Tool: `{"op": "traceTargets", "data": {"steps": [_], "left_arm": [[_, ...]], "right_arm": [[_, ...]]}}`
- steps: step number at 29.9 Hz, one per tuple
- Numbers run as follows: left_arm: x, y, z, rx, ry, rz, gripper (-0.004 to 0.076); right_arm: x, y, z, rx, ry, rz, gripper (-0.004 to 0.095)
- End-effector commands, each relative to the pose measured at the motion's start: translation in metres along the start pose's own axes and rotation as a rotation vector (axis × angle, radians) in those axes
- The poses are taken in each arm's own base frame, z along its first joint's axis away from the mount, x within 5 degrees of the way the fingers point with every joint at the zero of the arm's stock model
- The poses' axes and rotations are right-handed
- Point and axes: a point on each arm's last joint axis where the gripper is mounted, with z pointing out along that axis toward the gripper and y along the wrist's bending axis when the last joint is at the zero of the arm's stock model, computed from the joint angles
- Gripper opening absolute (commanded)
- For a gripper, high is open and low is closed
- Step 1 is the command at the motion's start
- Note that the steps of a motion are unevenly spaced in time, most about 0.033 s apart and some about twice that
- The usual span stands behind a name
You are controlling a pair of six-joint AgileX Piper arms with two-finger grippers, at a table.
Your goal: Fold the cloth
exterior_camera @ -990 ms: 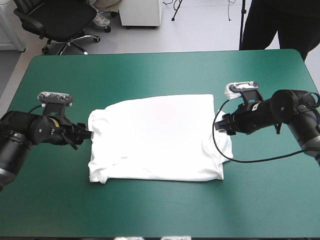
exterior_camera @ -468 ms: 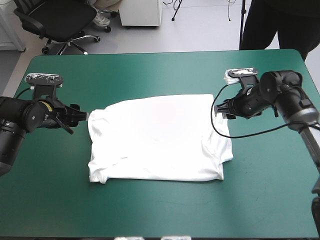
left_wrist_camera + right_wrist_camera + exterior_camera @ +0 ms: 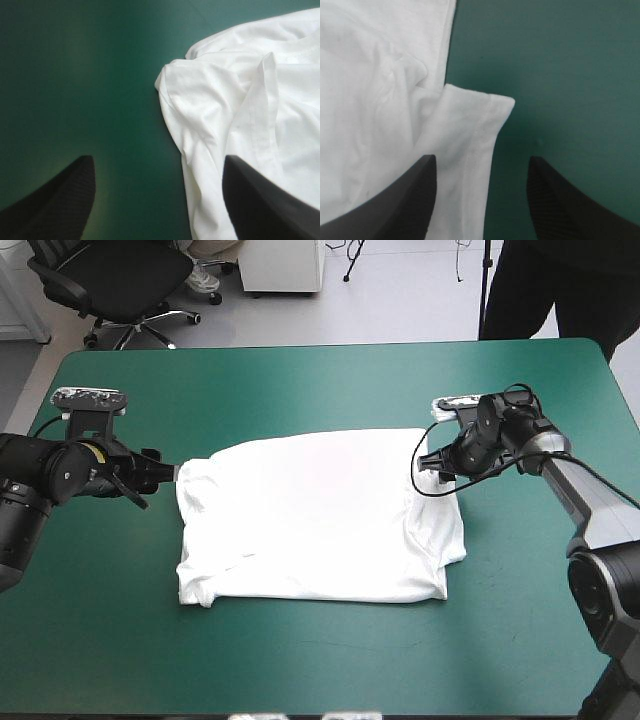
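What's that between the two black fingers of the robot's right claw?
In the right wrist view, the open right gripper straddles the T-shirt's edge: a hemmed white corner lies between its fingers, bare teal-green cover beside it.

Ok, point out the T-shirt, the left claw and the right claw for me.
T-shirt (image 3: pixel 310 520): high view, middle of its spread body.
left claw (image 3: pixel 157 159): left wrist view, midway between its open fingertips.
right claw (image 3: pixel 481 157): right wrist view, midway between its open fingertips.

Table w/ teal-green cover (image 3: pixel 300 380); white T-shirt (image 3: pixel 310 520) lies spread flat at its centre.
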Motion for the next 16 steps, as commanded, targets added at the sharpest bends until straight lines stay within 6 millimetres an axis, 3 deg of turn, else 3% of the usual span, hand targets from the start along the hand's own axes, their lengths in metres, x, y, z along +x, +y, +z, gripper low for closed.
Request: {"op": "traceTargets", "data": {"steps": [1,10,12,16], "left_arm": [[-0.008,0.001,-0.015,0.005,-0.093,-0.015,0.0519],[-0.007,0.0,-0.015,0.021,-0.084,-0.025,0.0519],[-0.007,0.0,-0.015,0.021,-0.084,-0.025,0.0519],[-0.007,0.0,-0.015,0.021,-0.084,-0.025,0.0519]], "right_arm": [[-0.012,-0.003,-0.007,0.011,-0.08,-0.003,0.0479],[-0.014,0.0,0.029,-0.026,-0.006,-0.009,0.0449],[-0.014,0.003,0.035,-0.066,0.013,-0.005,0.0369],[-0.012,0.004,0.041,-0.073,0.051,-0.011,0.0091]]}}
